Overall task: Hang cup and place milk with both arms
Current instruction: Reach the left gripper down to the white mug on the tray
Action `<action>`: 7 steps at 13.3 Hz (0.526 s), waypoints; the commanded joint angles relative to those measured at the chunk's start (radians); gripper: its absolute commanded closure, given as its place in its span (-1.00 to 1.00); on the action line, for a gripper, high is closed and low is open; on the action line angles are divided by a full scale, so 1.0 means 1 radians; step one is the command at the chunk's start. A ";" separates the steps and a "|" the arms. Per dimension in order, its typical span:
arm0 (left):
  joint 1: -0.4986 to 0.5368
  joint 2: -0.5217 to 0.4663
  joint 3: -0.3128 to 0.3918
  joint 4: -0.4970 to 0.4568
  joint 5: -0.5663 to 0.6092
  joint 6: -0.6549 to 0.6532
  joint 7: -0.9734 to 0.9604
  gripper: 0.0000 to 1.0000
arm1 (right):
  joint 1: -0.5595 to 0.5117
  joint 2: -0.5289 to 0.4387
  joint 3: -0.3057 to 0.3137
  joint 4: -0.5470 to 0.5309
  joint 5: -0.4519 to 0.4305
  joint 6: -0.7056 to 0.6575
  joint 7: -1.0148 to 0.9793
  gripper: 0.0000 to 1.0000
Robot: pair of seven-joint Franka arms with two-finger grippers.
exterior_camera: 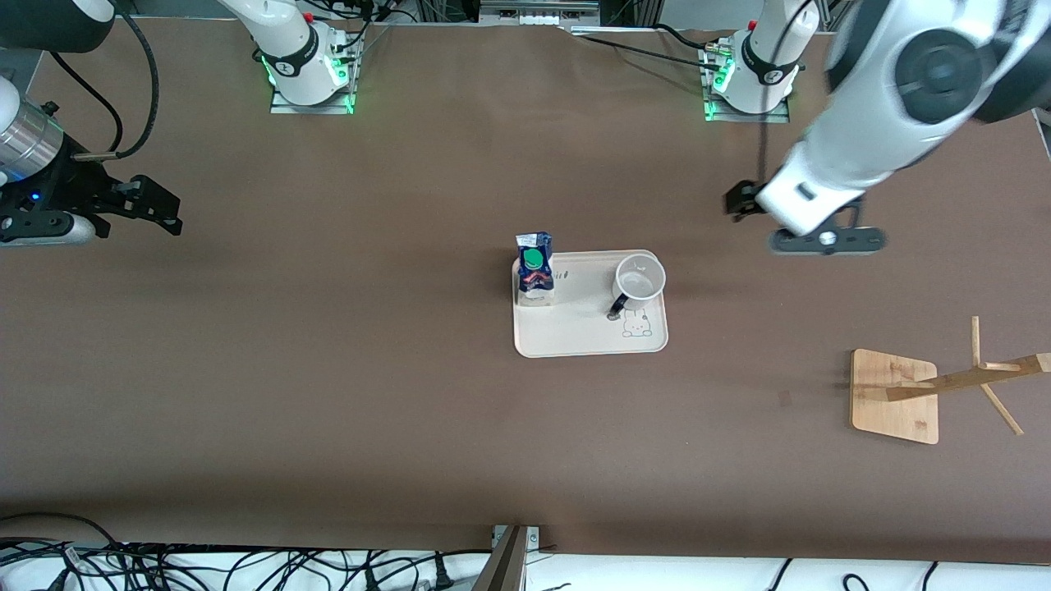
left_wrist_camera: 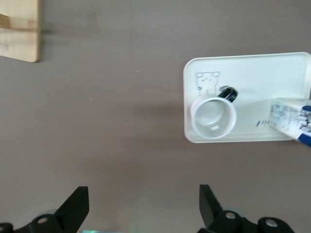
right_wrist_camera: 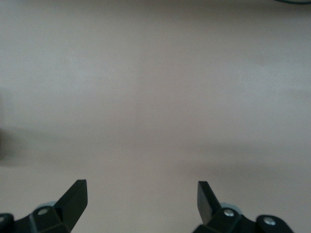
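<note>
The white cup (exterior_camera: 639, 277) stands upright on a pale tray (exterior_camera: 575, 336) at the table's middle, with its black handle toward the front camera. The milk (exterior_camera: 534, 266), with a dark blue top and a green cap, stands on the same tray toward the right arm's end. My left gripper (exterior_camera: 741, 200) is open and empty over bare table, beside the tray toward the left arm's end. Its wrist view shows the cup (left_wrist_camera: 212, 115), the tray (left_wrist_camera: 252, 65) and part of the milk (left_wrist_camera: 291, 121) ahead of the open left gripper (left_wrist_camera: 143, 204). My right gripper (exterior_camera: 152, 207) is open and empty over bare table at the right arm's end; in its wrist view the right gripper (right_wrist_camera: 142, 201) has only table under it.
A wooden cup rack (exterior_camera: 961, 379) on a square bamboo base (exterior_camera: 895, 396) stands nearer the front camera at the left arm's end; a corner of its base shows in the left wrist view (left_wrist_camera: 19, 34). Cables lie along the table's front edge (exterior_camera: 246, 566).
</note>
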 commanded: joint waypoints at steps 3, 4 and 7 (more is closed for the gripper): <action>-0.004 0.138 -0.063 0.009 -0.001 0.135 -0.127 -1.00 | -0.002 0.004 0.002 0.017 0.007 -0.005 -0.003 -1.00; -0.004 0.157 -0.063 0.000 -0.001 0.145 -0.127 -1.00 | -0.002 0.004 0.002 0.017 0.007 -0.005 -0.003 -1.00; -0.004 0.221 -0.063 -0.009 0.004 0.173 -0.118 -1.00 | -0.002 0.004 0.002 0.017 0.007 -0.005 -0.003 -1.00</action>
